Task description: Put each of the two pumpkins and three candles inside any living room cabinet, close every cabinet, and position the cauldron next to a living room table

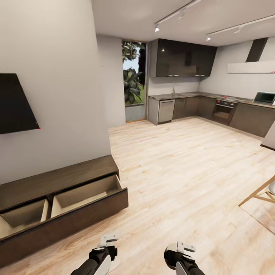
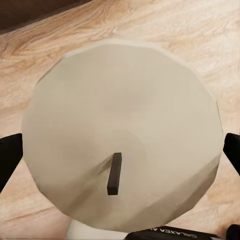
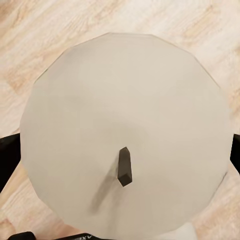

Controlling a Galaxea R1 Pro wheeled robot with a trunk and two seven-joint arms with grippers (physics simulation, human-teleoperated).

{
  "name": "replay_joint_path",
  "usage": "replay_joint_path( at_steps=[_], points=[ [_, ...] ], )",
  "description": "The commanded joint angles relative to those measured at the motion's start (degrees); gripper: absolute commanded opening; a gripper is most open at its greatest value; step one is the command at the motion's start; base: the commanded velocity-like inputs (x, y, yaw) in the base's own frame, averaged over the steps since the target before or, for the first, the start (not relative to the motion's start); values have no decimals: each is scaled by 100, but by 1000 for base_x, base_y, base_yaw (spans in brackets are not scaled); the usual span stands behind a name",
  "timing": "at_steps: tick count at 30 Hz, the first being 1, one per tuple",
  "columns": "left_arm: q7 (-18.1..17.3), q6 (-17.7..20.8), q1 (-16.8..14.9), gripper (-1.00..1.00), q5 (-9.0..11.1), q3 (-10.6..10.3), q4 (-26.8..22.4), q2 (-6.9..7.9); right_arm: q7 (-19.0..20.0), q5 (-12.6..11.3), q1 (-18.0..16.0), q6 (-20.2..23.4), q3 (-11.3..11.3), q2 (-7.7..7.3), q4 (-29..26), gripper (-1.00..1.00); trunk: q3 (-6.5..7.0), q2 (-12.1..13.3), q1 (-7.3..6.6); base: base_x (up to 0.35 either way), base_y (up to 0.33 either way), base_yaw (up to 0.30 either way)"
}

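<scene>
A stubby grey-beige candle [image 2: 120, 115] with a dark wick fills the left wrist view, and my left gripper [image 2: 120, 155] is shut on it, dark fingers [image 2: 9, 159] pressing its sides. My right gripper [image 3: 125, 150] is shut on a second candle [image 3: 125, 110] the same way. Both hang above pale wood floor. The long low dark-brown cabinet [image 1: 57, 177] stands against the wall at the left of the head view. Its drawer [image 1: 82, 194] is pulled out, showing two pale compartments with nothing visible inside. My arms [image 1: 100, 256] sit low in front, right of the drawer. The pumpkins and cauldron are out of view.
A black TV [image 1: 15, 103] hangs above the cabinet. A pale chair seat [image 1: 269, 139] and wooden legs [image 1: 259, 193] show at the right edge. Pale wood floor [image 1: 179, 172] runs back to the grey kitchen units [image 1: 198, 107] and a window [image 1: 133, 72].
</scene>
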Motion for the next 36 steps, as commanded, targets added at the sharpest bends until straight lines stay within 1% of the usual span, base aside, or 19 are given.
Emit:
replay_joint_path(
  at_steps=[1,11,19,26,36],
  points=[
    [52,21,-7,-100,40,-31,-7,1,-55,-45,-2,22,32,-6,-15,-100,9,34,-21,0,0,288],
    [57,29,-8,-100,63,-24,-4,-5,-55,-45,-2,22,32,-6,-15,-100,189,435,-240,0,0,288],
    [47,25,-5,-100,41,-42,-11,-5,-55,-45,-2,23,32,-6,-15,-100,189,435,-240,6,0,287],
    [45,20,-8,-100,35,-63,-12,-4,-55,-45,-2,23,32,-6,-15,-100,189,435,-240,192,0,287],
    [45,18,-8,-100,31,-56,-10,-5,-55,-62,-2,76,23,-6,-13,-100,164,435,-240,12,0,256]
  ],
)
